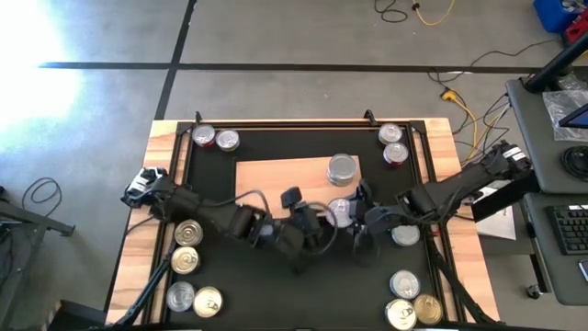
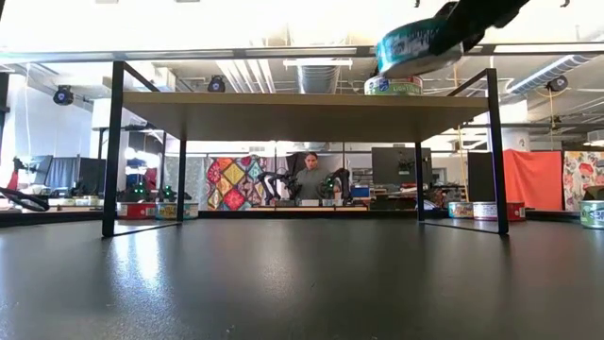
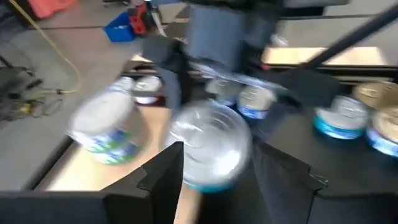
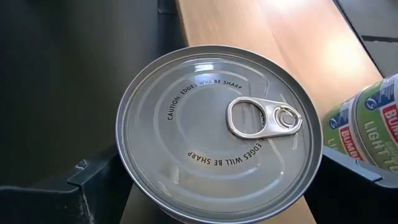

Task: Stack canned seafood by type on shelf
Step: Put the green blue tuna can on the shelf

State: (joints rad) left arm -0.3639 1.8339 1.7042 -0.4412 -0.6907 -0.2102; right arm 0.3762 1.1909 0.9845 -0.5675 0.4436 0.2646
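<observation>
A teal-labelled tin of canned seafood hangs tilted over the near edge of the raised light-wood shelf. My right gripper is shut on this tin, reaching in from the table's right. Two green-labelled tins stand stacked on the shelf just beyond. My left gripper is just left of the held tin. Its fingers are apart with nothing between them, and the held tin shows beyond the gap. My right gripper pinches the tin across its width, one finger at each side of the round wall, just below the lid's rim. The fingers slant down from the table's right. The tin is lifted clear above the shelf's top, tilted, with its pull-tab lid up.
The shelf stands on thin black legs over a black mat. Tins sit on the mat at the far left, far right, near left and near right. One more tin lies under my right arm. A person sits beyond the table.
</observation>
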